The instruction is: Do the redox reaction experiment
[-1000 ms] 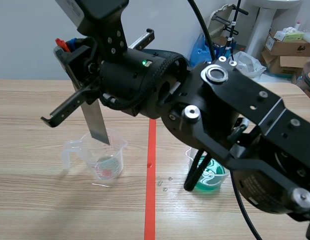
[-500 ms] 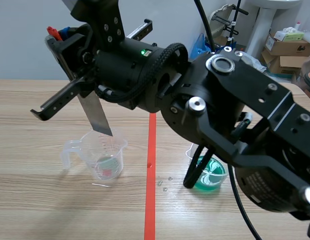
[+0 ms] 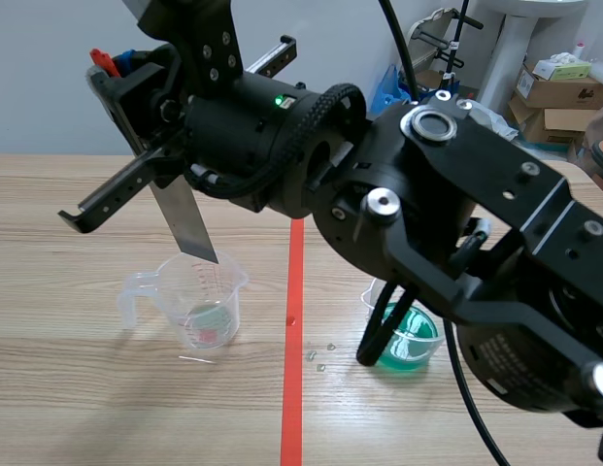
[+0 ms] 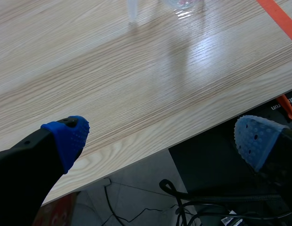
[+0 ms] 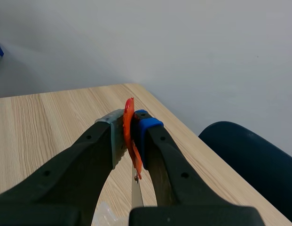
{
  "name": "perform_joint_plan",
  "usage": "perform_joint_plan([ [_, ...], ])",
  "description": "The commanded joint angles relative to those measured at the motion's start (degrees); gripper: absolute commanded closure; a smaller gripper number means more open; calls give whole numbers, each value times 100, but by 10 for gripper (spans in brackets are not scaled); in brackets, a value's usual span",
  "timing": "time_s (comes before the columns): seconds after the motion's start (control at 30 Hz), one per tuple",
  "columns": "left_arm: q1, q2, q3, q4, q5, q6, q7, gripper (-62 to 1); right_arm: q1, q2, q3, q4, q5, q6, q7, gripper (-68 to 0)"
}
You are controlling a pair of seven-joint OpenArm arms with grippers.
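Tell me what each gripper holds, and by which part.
The right gripper is shut on the metal strip, clamping its upper, orange-red end; the strip hangs down toward the clear cup. The left gripper is open and holds nothing.

My right arm (image 3: 476, 223) is matte black throughout, built of rounded casings and flat plates; its big joint carries a round silver-ringed cap (image 3: 422, 146); silver screw heads (image 3: 369, 202) dot the plates below that cap; left of the cap, beyond a ribbed black collar (image 3: 322, 112), shines a green light (image 3: 280, 122); a black cable (image 3: 392, 39) arcs above the cap; my left gripper (image 4: 162, 136) has thick black fingers tipped with blue dotted pads (image 4: 70, 136).
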Motion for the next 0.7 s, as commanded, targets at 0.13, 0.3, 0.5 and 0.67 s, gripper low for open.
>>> perform_joint_plan([
  [0.13, 7, -4, -4, 28, -17, 7, -103, -623, 98, -7, 48, 83, 92, -15, 138, -15],
  [0.3, 7, -4, -4, 28, -17, 7, -101, -623, 98, -7, 48, 83, 129, -15, 140, -15],
  [0.5, 7, -4, -4, 28, -17, 7, -101, -623, 98, -7, 48, 83, 129, -15, 140, -15],
  [0.67, 7, -4, -4, 28, -17, 7, -101, -623, 98, -7, 48, 83, 129, -15, 140, -15],
])
